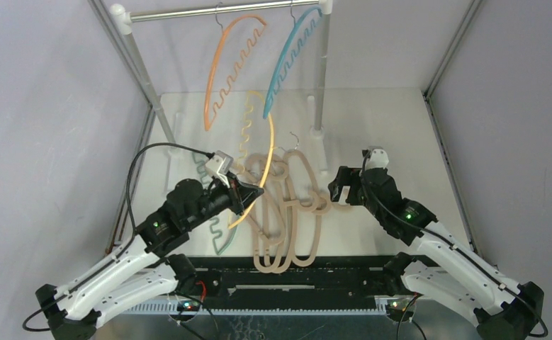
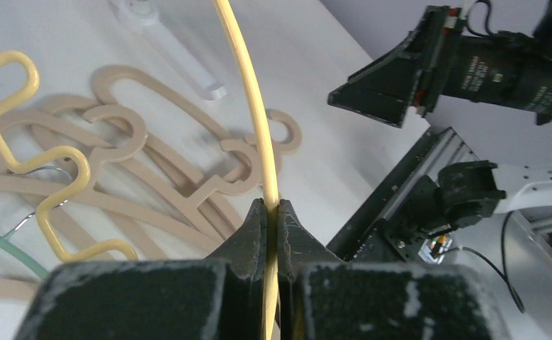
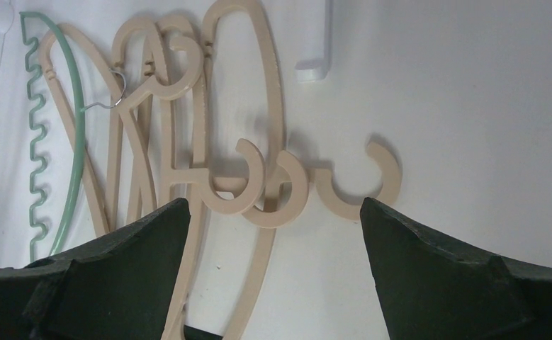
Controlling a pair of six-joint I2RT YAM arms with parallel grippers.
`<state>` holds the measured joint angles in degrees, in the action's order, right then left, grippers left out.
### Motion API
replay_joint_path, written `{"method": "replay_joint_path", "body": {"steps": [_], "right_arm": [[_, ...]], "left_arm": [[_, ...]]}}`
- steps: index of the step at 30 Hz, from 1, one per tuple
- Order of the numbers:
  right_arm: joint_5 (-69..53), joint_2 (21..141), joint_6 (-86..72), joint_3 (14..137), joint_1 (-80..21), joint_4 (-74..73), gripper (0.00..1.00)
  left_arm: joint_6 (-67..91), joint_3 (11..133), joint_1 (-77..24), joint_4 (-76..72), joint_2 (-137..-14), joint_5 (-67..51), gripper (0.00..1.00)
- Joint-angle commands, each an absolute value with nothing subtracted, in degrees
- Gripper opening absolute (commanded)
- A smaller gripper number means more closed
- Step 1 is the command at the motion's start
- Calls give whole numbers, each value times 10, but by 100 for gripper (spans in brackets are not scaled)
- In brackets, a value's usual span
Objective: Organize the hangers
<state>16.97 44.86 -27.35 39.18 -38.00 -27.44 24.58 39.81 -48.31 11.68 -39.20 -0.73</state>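
Observation:
An orange hanger [image 1: 220,71] and a blue hanger [image 1: 290,60] hang on the silver rail [image 1: 188,12]. My left gripper [image 1: 256,191] [image 2: 271,205] is shut on the thin curved bar of the yellow hanger [image 1: 267,152] [image 2: 248,92], holding it raised over the pile. Several beige hangers [image 1: 294,227] [image 2: 159,152] [image 3: 258,106] lie tangled on the table. A green hanger [image 1: 220,234] [image 3: 74,142] lies at their left. My right gripper [image 1: 338,188] [image 3: 274,203] is open and empty, just above the beige hooks.
The rail's white posts stand on white feet [image 1: 319,131] [image 3: 314,42] behind the pile. A black base rail [image 1: 294,273] runs along the near edge. Metal frame bars [image 1: 446,149] line the table's sides.

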Motion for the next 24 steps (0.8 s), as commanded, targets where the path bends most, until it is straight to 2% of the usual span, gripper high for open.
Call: {"method": "replay_joint_path", "body": {"steps": [1,24], "right_arm": [[173,451,-270,418,-385,-254,98],[185,462,-269,418,-414,-243,98]], "left_arm": [[277,420,-486,67,-369,-48,0],[319,375,-485,222,-210,124,0]]}}
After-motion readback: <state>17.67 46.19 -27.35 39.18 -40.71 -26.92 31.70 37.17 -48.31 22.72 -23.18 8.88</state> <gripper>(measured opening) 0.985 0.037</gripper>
